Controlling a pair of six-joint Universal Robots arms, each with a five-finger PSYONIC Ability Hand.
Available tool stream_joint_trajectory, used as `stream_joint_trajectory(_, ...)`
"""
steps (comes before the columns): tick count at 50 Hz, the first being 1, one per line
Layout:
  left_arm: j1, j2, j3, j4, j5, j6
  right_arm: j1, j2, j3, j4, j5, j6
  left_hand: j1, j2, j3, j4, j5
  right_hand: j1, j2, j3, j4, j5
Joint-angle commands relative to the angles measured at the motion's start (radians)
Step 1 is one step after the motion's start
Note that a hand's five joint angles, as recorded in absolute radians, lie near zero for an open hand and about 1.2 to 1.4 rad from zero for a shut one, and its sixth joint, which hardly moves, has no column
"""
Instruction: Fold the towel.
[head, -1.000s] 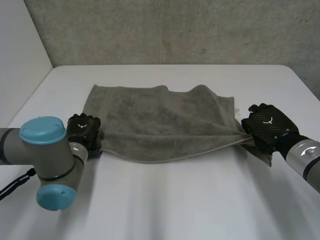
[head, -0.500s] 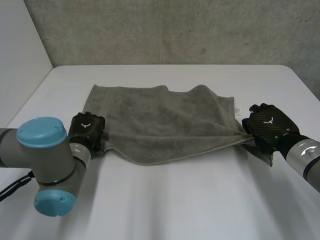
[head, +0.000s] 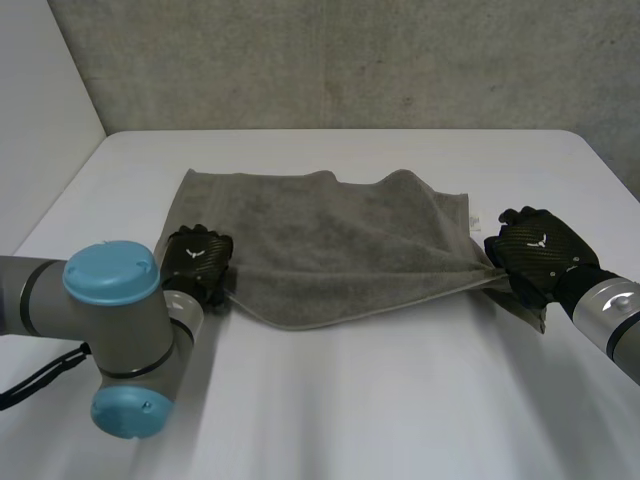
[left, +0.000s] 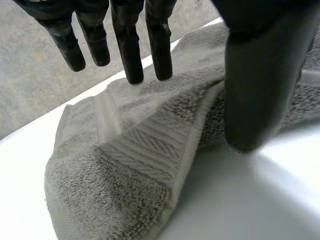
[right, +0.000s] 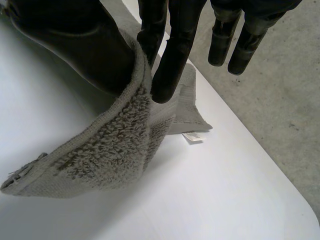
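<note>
The white table (head: 400, 400) had a matte top with rounded far corners. A rough grey concrete wall (head: 350, 60) stood directly behind the table's far edge. A plain white panel (head: 40, 120) met the concrete beyond the table's far left corner. Lighting across the tabletop was even and diffuse.

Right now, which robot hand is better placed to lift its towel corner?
Right: the right robot hand pinches the towel at its near corner between thumb and finger. The left robot hand has an unclear hold.
</note>
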Motion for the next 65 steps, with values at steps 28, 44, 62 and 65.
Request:
stream_joint_trajectory(28, 0.145, 0.508, -0.126, -0.259, 0.176, 0.01, -0.051, -0.187, -0.191, 0.462, -0.061, 0.061, 0.823, 0.833, -0.045, -0.056, 0.831, 0.067, 0.066, -0.033, -0.053, 0.06)
stream_joint_trajectory(44, 0.293, 0.575, -0.257, -0.402, 0.26, 0.153, -0.086, -0.143, -0.119, 0.54, -0.12, -0.135, 0.823, 0.833, -0.045, -0.056, 0.831, 0.067, 0.066, -0.033, -0.053, 0.06)
stream_joint_trajectory(62, 0.348, 0.425, -0.28, -0.337, 0.28, 0.162, -0.106, 0.003, -0.035, 0.353, -0.049, -0.149, 0.823, 0.833, -0.045, -0.056, 0.831, 0.039, 0.038, -0.033, -0.053, 0.032)
stream_joint_trajectory(65, 0.348, 0.425, -0.283, -0.337, 0.28, 0.162, -0.123, 0.023, -0.015, 0.316, -0.041, -0.107, 0.823, 0.833, -0.045, -0.056, 0.831, 0.01, 0.009, -0.033, -0.053, 0.003)
